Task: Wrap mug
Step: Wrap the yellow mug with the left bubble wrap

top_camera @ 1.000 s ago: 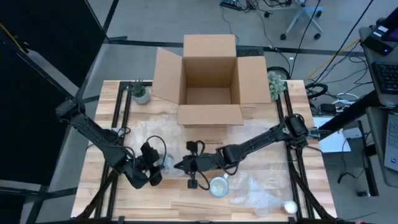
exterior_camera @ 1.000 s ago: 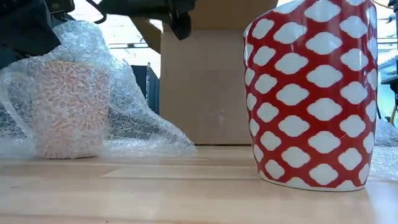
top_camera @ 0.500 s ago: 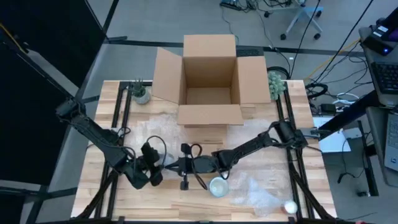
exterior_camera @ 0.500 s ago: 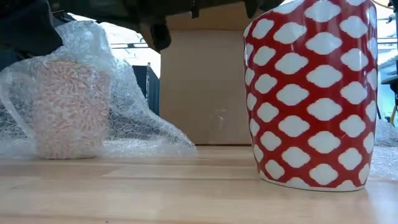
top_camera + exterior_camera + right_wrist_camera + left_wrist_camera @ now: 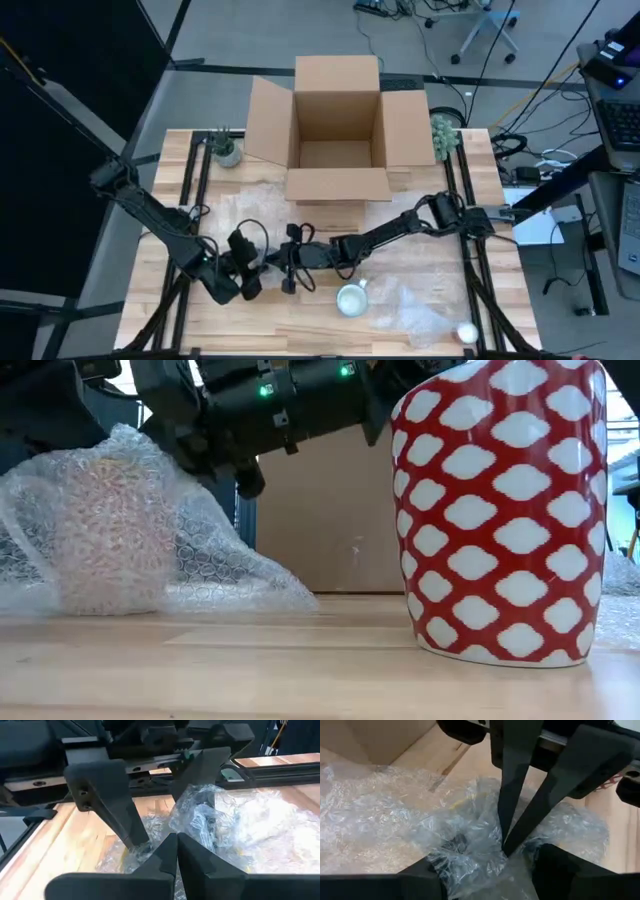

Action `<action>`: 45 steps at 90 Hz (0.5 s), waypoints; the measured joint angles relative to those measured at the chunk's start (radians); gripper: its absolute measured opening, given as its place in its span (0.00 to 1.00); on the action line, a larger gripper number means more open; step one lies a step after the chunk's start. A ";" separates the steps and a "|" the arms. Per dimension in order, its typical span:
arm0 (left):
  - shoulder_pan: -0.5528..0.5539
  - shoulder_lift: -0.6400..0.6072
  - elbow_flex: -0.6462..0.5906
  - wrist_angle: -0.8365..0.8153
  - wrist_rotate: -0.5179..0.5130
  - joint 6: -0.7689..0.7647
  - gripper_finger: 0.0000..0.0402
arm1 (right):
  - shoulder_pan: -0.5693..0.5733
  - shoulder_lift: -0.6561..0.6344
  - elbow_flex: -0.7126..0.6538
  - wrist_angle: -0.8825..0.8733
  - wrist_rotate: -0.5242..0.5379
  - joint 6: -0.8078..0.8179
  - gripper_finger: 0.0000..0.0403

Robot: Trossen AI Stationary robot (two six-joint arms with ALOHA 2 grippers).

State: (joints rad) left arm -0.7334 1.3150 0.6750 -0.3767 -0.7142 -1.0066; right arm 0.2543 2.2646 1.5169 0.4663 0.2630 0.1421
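Note:
A mug swathed in bubble wrap point(image 5: 112, 535) stands on the table at the near left, on a spread sheet of the same wrap point(image 5: 262, 208). My left gripper point(image 5: 487, 875) is above it, open around the bunched wrap. My right gripper point(image 5: 176, 839) reaches in from the table's right, its shut fingertips in the same bunch, tip to tip with the left one point(image 5: 268, 264). A second mug, red with white spots point(image 5: 505, 510), stands bare and upright on the table to the right of them point(image 5: 350, 298). My left gripper has the gathered bubble wrap point(image 5: 470, 851) at the top of the mug between its two fingers, coming from the table's left and slanting down. The bundle rests on the table below it. My right gripper pinches a crumpled fold of the wrap point(image 5: 506, 854) at its fingertips only, coming from the table's right and slanting down. How many layers it has cannot be seen.
An open cardboard box point(image 5: 338, 125) stands at the far middle. Small plants sit at the far left point(image 5: 225, 148) and far right point(image 5: 445, 132). Another crumpled sheet of bubble wrap point(image 5: 415, 310) lies at the near right, with a small white thing point(image 5: 467, 332) beside it.
My right gripper has travelled toward the table's left edge and down until its fingertips reached the wrap at my left gripper. The wrap's top over the mug has sunk lower and tighter around it.

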 joint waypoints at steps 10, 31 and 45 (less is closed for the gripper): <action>-0.002 -0.021 0.000 -0.003 0.016 -0.001 0.45 | 0.000 0.000 0.000 -0.003 0.000 -0.004 0.00; -0.033 -0.126 0.046 -0.014 0.024 0.066 0.45 | 0.001 0.000 0.001 -0.025 -0.002 -0.007 0.00; -0.035 -0.202 0.068 -0.063 0.012 0.106 0.45 | 0.001 0.001 0.001 -0.025 -0.003 -0.008 0.00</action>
State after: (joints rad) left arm -0.7682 1.1134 0.7435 -0.4397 -0.7025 -0.9005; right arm 0.2550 2.2654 1.5177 0.4410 0.2600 0.1339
